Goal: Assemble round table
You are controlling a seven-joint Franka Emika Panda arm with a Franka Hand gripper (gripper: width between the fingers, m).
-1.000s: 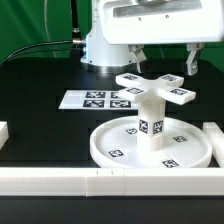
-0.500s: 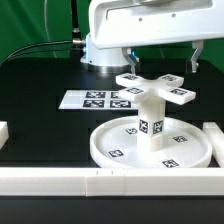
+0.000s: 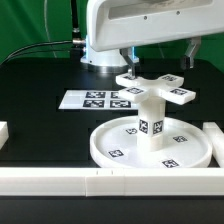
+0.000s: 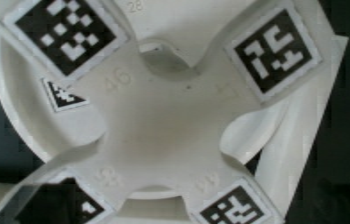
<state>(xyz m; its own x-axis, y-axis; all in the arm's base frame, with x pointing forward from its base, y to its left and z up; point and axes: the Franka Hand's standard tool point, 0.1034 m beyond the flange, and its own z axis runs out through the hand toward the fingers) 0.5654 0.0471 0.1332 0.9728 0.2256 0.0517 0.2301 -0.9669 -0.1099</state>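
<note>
1. Cross-shaped piece point(image 3: 155, 88) sits atop the thick short cylinder point(image 3: 151, 122), which stands upright in the centre of the round disc point(image 3: 112, 150).
2. Disc lies on the black bench point(image 3: 40, 75), near the front rail point(image 3: 60, 181); the marker board point(image 3: 92, 100) lies behind it, apart.
3. Hand point(image 3: 158, 58) hangs directly above the cross; fingers point(image 3: 130, 62) are open above its back edge. Wrist view filled by the cross point(image 4: 163, 110). The fingers stand clear.
4. Judgement: stack looks complete; the step is seating or tightening the cross. Next move calls for a centred grasp and a straight, level turn.
</note>
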